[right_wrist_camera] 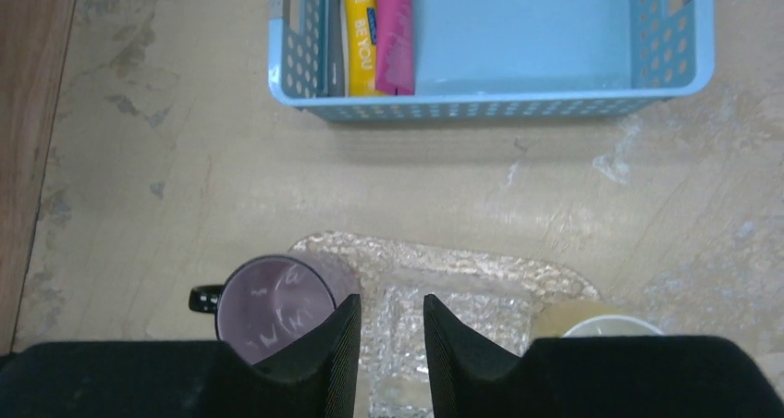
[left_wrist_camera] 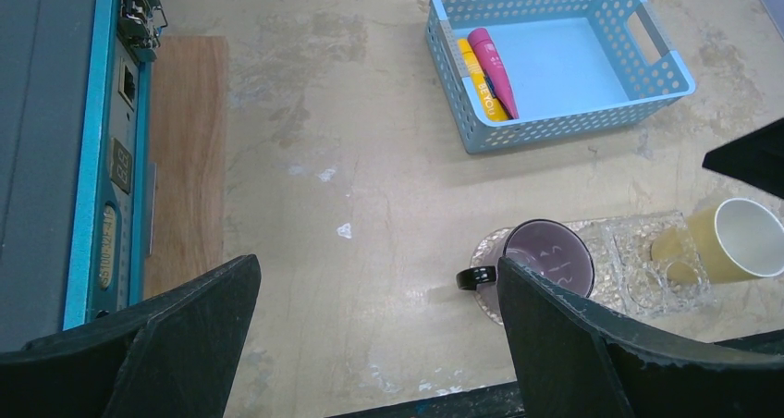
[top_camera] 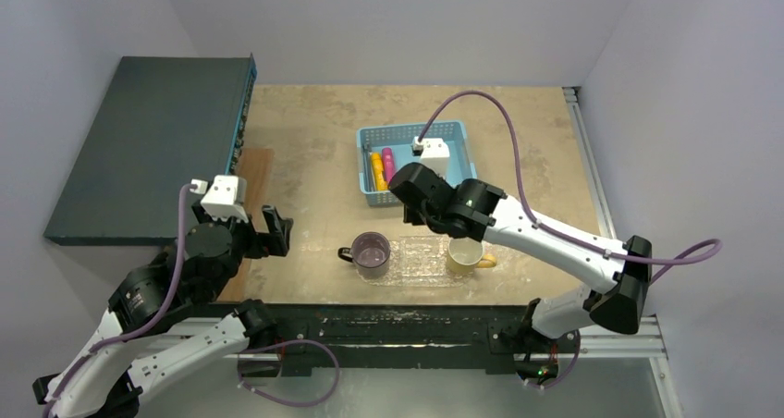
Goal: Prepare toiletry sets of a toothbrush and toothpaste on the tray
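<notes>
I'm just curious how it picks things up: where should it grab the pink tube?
Probably from straight above, pinching the pink tube across its middle: it lies flat in the basket, walls blocking the sides, yellow tube tight against one edge.

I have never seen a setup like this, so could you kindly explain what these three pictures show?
These are two robot arms bolted to a table's near edge, each ending in a two-finger gripper. The overhead picture looks down from behind them; the other two come from wrist cameras, so the black shapes at the bottom are each arm's own fingers. The left gripper is open wide and empty; the right gripper hovers, open and empty, over a clear tray bearing a purple mug and a yellow mug. Beyond it, a blue basket holds a yellow tube and a pink tube.
</notes>
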